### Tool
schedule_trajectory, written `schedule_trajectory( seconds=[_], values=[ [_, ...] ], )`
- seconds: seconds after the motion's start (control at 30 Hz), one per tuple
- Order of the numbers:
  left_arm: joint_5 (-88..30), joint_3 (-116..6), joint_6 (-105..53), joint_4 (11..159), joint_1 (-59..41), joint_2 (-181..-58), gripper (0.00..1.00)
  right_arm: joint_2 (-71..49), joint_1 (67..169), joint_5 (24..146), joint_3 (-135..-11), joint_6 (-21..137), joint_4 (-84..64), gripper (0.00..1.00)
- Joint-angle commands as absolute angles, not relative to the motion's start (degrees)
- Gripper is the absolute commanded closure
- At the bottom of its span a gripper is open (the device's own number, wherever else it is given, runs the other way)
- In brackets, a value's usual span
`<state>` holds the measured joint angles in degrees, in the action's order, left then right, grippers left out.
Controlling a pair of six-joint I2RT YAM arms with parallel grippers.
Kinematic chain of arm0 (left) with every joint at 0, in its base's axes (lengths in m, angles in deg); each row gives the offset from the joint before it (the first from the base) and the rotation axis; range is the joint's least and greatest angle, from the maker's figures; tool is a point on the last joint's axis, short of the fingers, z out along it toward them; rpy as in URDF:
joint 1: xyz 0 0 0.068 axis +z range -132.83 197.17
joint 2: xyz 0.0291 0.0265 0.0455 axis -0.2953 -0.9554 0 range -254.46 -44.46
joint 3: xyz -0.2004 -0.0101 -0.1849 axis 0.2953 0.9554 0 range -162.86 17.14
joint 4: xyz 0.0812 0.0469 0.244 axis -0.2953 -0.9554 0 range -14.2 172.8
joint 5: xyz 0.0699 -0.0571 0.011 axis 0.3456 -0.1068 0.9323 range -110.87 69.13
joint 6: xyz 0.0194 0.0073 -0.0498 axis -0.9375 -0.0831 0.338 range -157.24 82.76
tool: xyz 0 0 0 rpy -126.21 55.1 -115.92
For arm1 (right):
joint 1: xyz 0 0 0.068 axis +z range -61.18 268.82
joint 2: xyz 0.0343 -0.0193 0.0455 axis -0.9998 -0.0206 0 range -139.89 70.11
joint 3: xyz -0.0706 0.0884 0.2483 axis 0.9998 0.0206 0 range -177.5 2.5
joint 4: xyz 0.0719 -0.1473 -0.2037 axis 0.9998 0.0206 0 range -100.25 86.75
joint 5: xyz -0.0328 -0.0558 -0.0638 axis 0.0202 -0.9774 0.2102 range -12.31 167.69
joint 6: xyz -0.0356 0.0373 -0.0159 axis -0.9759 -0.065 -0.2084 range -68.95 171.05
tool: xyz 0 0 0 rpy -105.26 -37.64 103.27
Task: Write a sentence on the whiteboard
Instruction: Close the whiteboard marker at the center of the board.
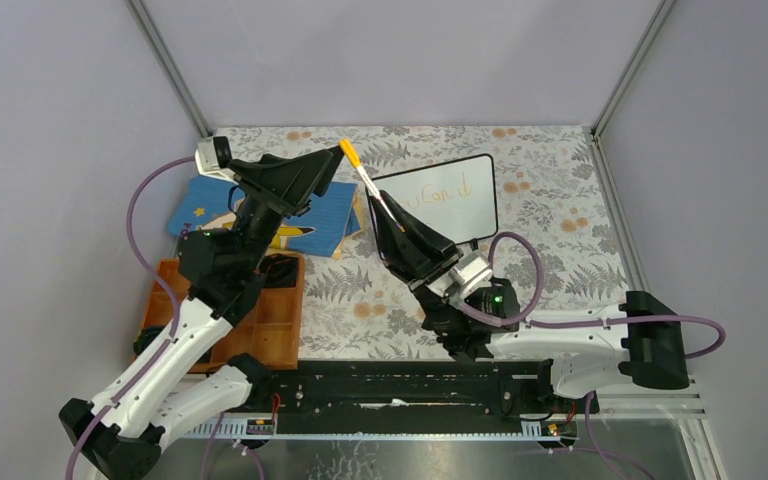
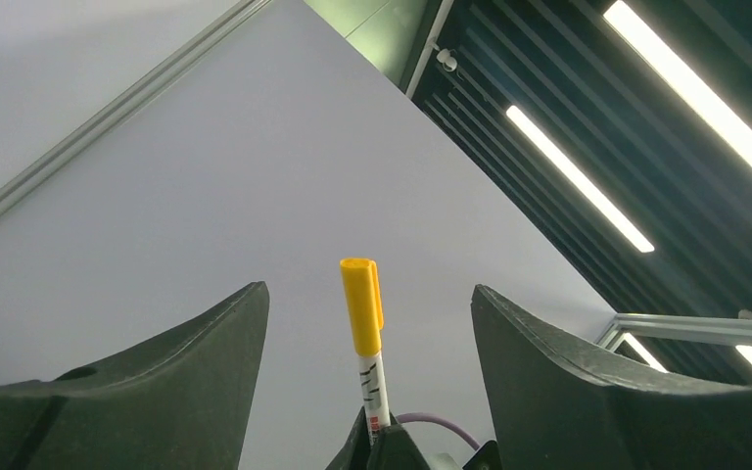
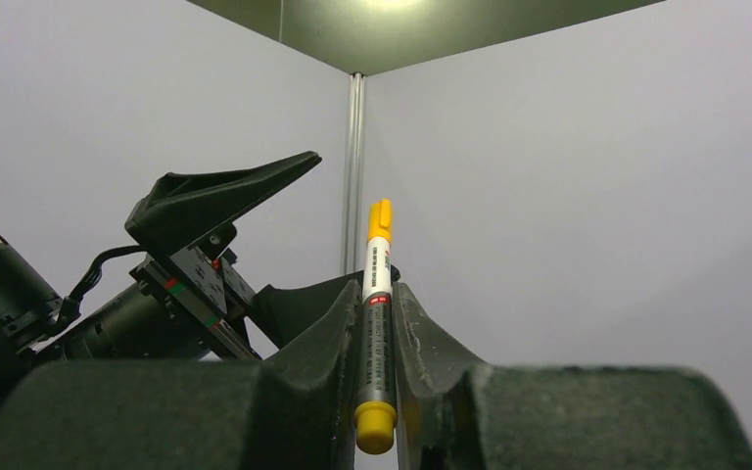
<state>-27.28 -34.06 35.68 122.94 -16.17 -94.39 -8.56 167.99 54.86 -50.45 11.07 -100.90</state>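
Note:
The whiteboard [image 1: 460,215] lies at the back of the table, right of centre. The sentence [image 1: 442,190] shows as thin orange-brown writing, its left part hidden behind the marker and my right gripper. My right gripper [image 1: 382,212] [image 3: 377,292] is shut on the barrel of a white marker [image 1: 368,185] [image 3: 376,284], which points up and to the left. The marker's yellow cap [image 1: 349,152] [image 2: 362,304] stands between the fingers of my left gripper [image 1: 332,168] [image 2: 368,288], which is open, with a clear gap on both sides of the cap.
A blue star-patterned book [image 1: 325,218] lies left of the whiteboard, under my left arm. An orange compartment tray [image 1: 278,322] sits at the near left. A floral cloth [image 1: 550,220] covers the table. Grey walls close in the back and both sides.

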Motion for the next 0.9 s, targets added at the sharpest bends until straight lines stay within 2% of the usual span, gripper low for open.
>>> schedule_trajectory(
  seconds=[0.0, 0.43, 0.87],
  values=[
    [-26.20, -36.58, 32.70, 121.90, -16.30, -94.42, 0.20, -5.47, 168.01, 55.98, -49.87, 13.09, -102.93, 1.00],
    [-29.38, -39.11, 32.44, 122.58, -16.31, -98.07, 0.36, -3.87, 168.01, 56.76, -48.43, 15.01, -100.82, 1.00],
    [-30.05, -38.78, 32.80, 123.84, -16.31, -98.42, 0.64, -3.45, 168.00, 56.35, -47.95, 15.11, -100.37, 1.00]
  ],
)
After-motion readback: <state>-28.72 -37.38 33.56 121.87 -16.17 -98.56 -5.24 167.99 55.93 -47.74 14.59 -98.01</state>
